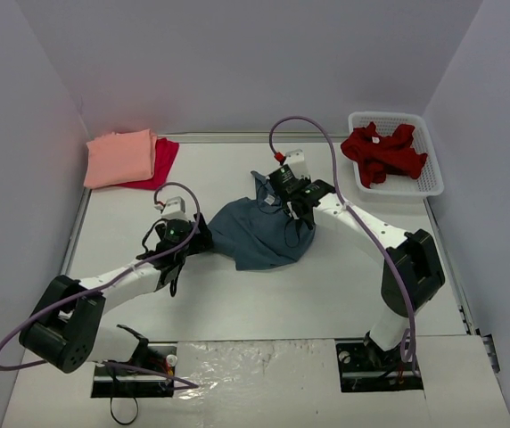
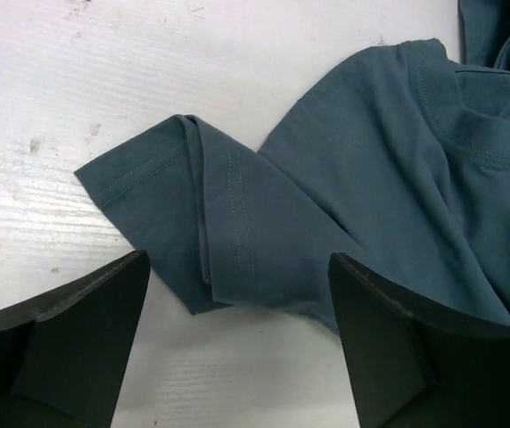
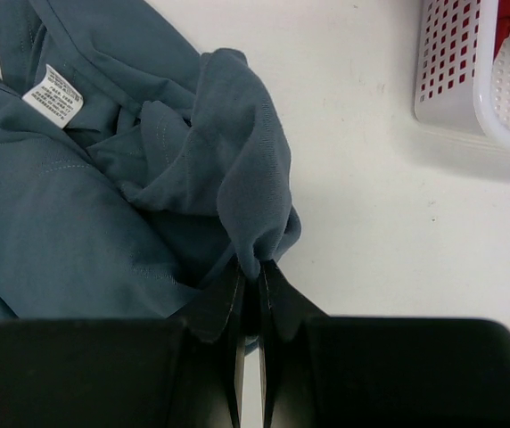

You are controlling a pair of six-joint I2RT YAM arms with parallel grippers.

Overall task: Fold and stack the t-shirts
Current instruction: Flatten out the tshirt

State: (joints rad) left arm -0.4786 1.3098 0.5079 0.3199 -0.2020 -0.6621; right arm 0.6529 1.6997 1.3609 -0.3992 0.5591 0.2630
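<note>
Across the middle of the white table [image 1: 264, 303]: slate-blue t-shirt [image 1: 259, 236], crumpled, long axis running roughly from near left to far right, between both arms. At the far left corner, well apart: salmon-pink t-shirt [image 1: 119, 158], folded, lying on top of the crimson t-shirt [image 1: 164, 159]. At the far right: white lattice basket [image 1: 429, 183] holding the dark red t-shirt [image 1: 382, 152], not yet folded. Right gripper [image 3: 250, 276] at the blue shirt's far right edge, pinched tight on a bunched fold of cloth gathered into a peak. Left gripper [image 2: 237, 260] at the shirt's left edge, spread wide, holding nothing, poised over the sleeve [image 2: 175, 201]. Sleeve flat on the table, doubled over on itself, hem pointing left, straight ahead between the open fingers, nearest the left arm. Probably next: closing on that sleeve, then spreading the shirt with both arms. By the collar, white care label [image 3: 52, 94] showing.
</note>
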